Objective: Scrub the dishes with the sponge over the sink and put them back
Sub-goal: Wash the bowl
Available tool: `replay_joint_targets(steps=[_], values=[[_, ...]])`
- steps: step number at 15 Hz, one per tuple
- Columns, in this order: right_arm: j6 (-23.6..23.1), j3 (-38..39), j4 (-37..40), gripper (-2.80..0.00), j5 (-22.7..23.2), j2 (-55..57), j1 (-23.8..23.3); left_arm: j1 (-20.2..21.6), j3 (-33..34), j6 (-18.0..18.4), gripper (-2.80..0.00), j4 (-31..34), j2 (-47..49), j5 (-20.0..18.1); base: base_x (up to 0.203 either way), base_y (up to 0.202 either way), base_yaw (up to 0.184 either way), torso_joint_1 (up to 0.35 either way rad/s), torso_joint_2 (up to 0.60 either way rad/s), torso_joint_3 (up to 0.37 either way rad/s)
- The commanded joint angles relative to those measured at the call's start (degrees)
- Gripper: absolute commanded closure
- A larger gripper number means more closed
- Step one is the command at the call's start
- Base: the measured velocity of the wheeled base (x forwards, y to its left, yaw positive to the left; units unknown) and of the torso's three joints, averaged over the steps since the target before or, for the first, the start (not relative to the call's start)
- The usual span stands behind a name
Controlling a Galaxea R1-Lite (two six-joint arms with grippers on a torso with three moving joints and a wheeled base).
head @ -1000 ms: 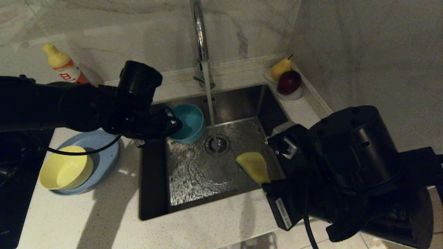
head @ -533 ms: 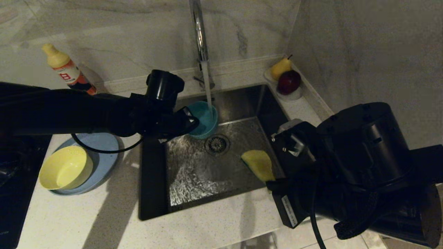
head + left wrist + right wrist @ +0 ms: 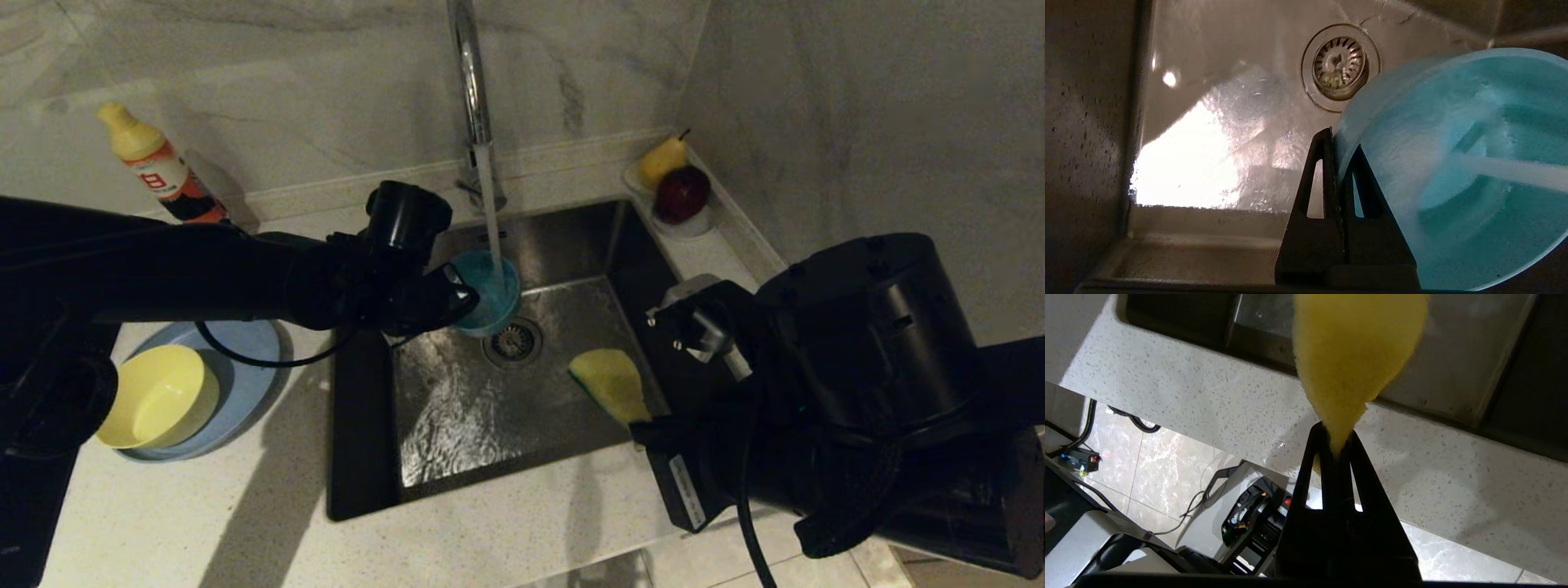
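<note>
Teal bowl (image 3: 488, 291) — now under running tap (image 3: 469, 90)

A pale speckled stone counter (image 3: 506, 531) carries everything here, running around a square steel sink (image 3: 457, 425) let into it. On the counter left of the sink lies a flat light-blue plate (image 3: 245, 367), and a pale yellow bowl (image 3: 155, 400) sits on the plate. Behind the plate, near the back wall, a bottle (image 3: 159, 171) with a yellow cap and an orange and white label stands on the counter. A chrome tap (image 3: 473, 98) rises from the ledge behind the sink. In the far right corner a small clear dish (image 3: 694, 224) rests on the ledge.
</note>
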Motion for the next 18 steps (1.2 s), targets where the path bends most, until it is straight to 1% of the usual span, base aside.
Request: replay_joint_targets(steps=[1,6,8,11,16,17,18], values=[[0.1,0.0,0.0,0.0,-0.1,-0.1,0.0,-0.1,0.2,-1.3,0.0,0.5,-0.4,0.2,0.0,0.0,0.0,0.0,0.0,0.0],[0.0,0.1,0.0,0.0,-0.1,-0.7,0.0,-0.2,0.5,-1.4,0.0,0.7,-0.9,0.3,0.0,0.0,0.0,0.0,0.0,0.0],[-0.7,0.2,0.0,0.0,-0.1,-1.2,-0.1,-0.4,0.5,-1.4,0.0,0.6,-1.0,0.3,0.0,0.0,0.0,0.0,0.0,0.0],[-0.8,0.3,0.0,0.0,-0.1,-1.7,-0.1,-1.7,0.5,-1.6,0.0,0.7,-1.0,0.3,0.0,0.0,0.0,0.0,0.0,0.0],[-0.7,1.4,0.0,0.0,0.0,-1.8,-0.8,-2.1,3.1,-1.5,0.0,0.8,-4.3,0.6,0.0,0.0,0.0,0.0,0.0,0.0],[-0.7,1.9,0.0,0.0,0.0,-1.9,-0.8,-2.1,4.6,-0.9,0.0,0.8,-5.0,1.2,0.0,0.0,0.0,0.0,0.0,0.0],[-0.7,2.2,0.0,0.0,0.0,-2.1,-0.8,-2.1,6.3,0.8,0.0,0.3,-5.3,3.3,0.0,0.0,0.0,0.0,0.0,0.0]])
